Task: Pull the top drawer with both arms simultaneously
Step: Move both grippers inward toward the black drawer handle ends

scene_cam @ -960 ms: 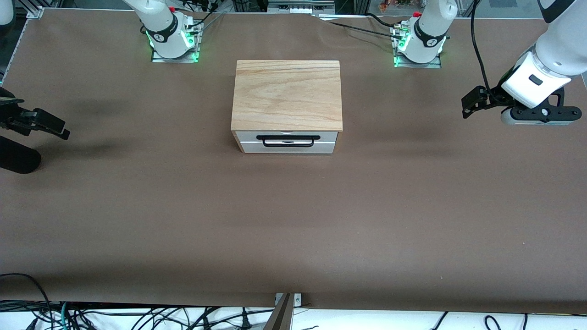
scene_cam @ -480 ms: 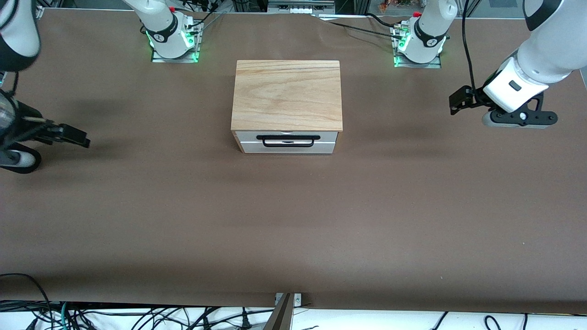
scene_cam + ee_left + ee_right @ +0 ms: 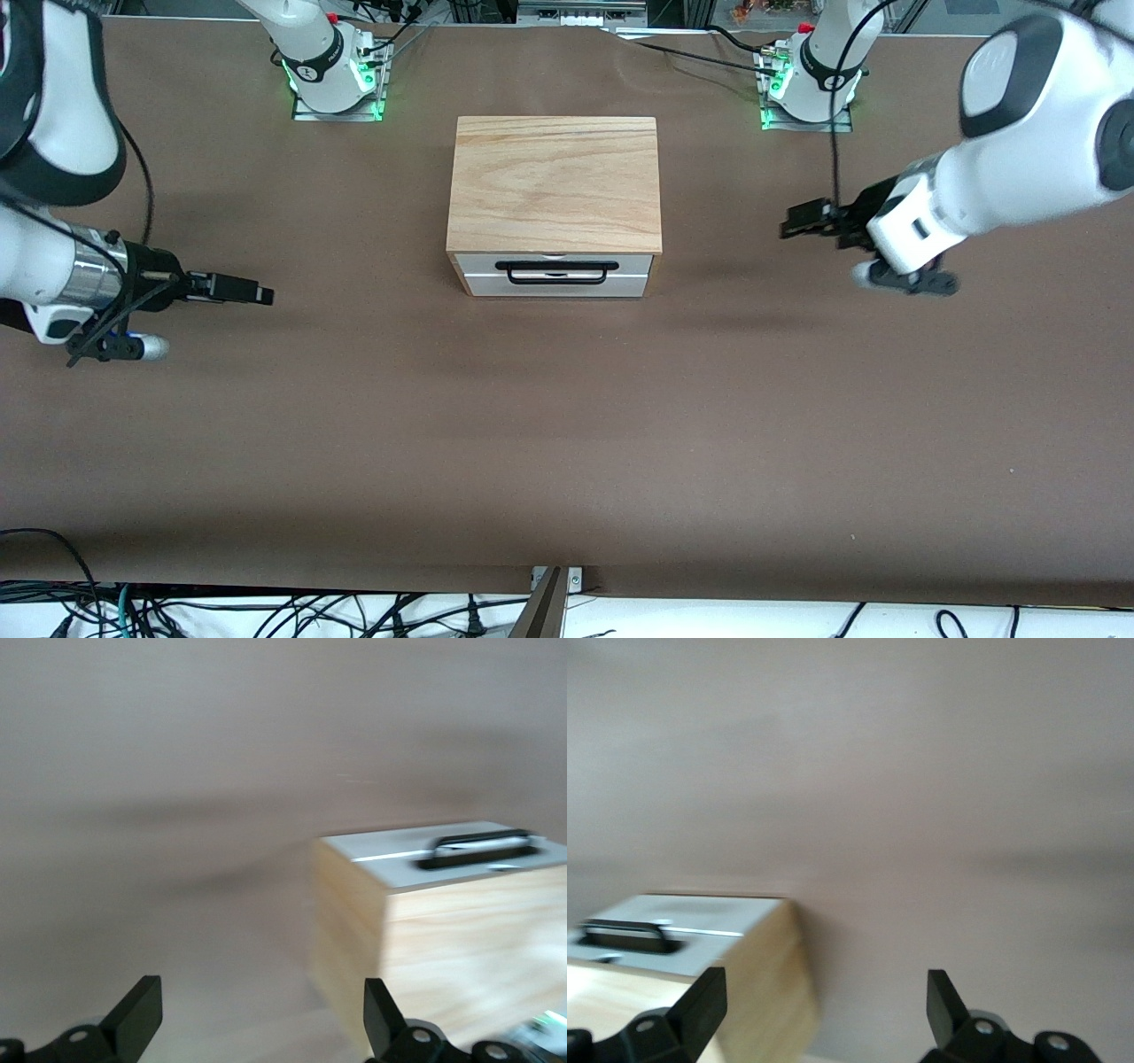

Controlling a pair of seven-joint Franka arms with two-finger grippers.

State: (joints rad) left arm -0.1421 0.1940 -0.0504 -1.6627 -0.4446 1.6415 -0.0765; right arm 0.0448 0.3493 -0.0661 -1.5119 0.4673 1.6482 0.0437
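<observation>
Drawer unit: a light-wood box with a flat wooden top (image 3: 555,183) stands mid-table on the brown table covering (image 3: 567,425), between the two arm bases. Its top drawer (image 3: 555,274), a white front panel carrying a wide black bar handle (image 3: 556,271), sits flush in the box and faces the front camera.

Left gripper (image 3: 802,221), black and two-fingered on the white jointed left arm (image 3: 1001,190), hangs over bare covering toward that arm's end of the table, fingers (image 3: 135,1020) spread wide, holding nothing.

Right gripper (image 3: 252,292) on the white right arm (image 3: 53,275) hangs over the covering at the right arm's end, fingers (image 3: 707,1008) likewise wide apart, empty.
</observation>
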